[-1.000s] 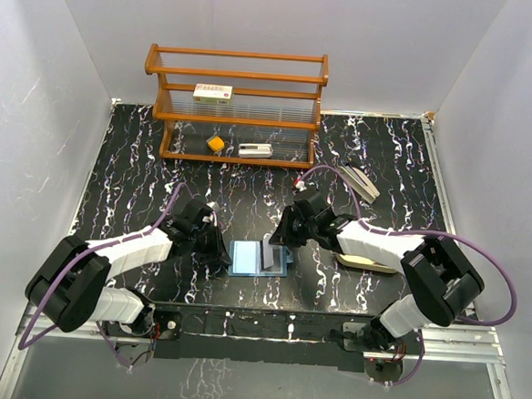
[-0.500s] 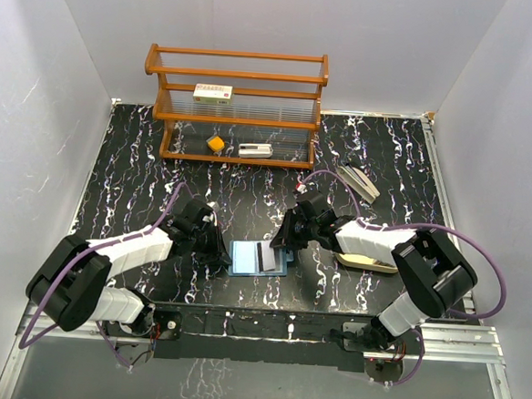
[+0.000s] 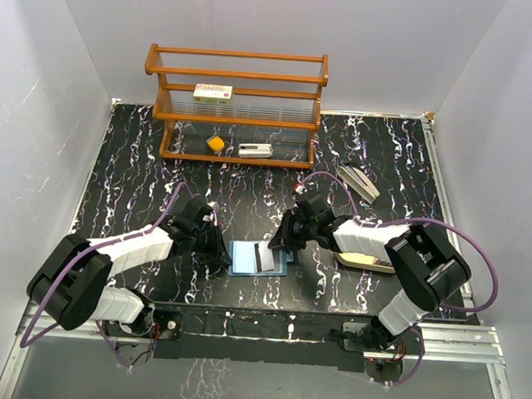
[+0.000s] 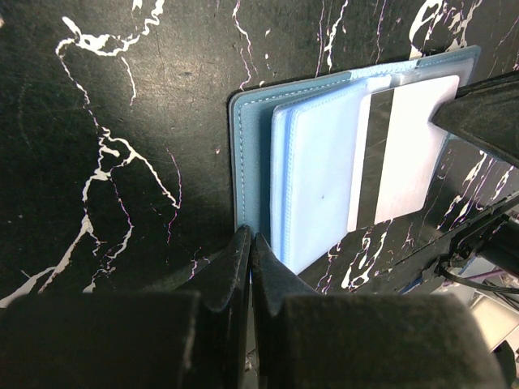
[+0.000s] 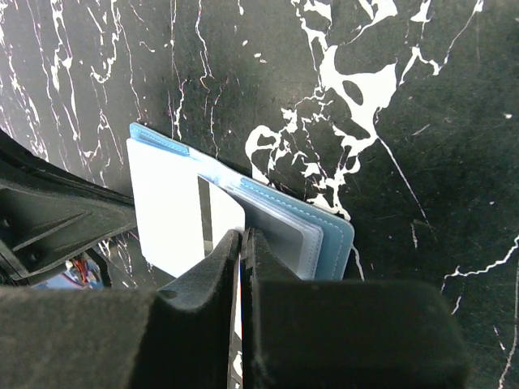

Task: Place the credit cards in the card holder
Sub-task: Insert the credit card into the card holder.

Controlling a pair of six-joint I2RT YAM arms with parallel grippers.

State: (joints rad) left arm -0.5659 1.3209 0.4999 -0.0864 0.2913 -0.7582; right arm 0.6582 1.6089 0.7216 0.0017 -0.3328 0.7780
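The blue card holder (image 3: 244, 256) lies open on the table between my grippers. In the left wrist view its dark blue cover (image 4: 253, 146) and pale blue sleeves (image 4: 316, 178) show. A white credit card with a black stripe (image 4: 405, 154) lies partly inside a sleeve. My left gripper (image 4: 250, 239) is shut on the holder's left edge. My right gripper (image 5: 242, 237) is shut on the card's (image 5: 166, 219) right edge, next to the holder's (image 5: 332, 239) sleeves. More credit cards (image 3: 359, 181) lie stacked at the back right.
A tan oval tray (image 3: 371, 262) lies under my right arm. A wooden shelf (image 3: 234, 106) at the back holds a white box with red marks (image 3: 212, 93), a small orange thing (image 3: 216, 143) and a white object (image 3: 255, 149). White walls stand on three sides.
My right gripper has moved a little down with the card. The card, tilted up before, now lies flat and further into the holder. The left gripper has stayed put.
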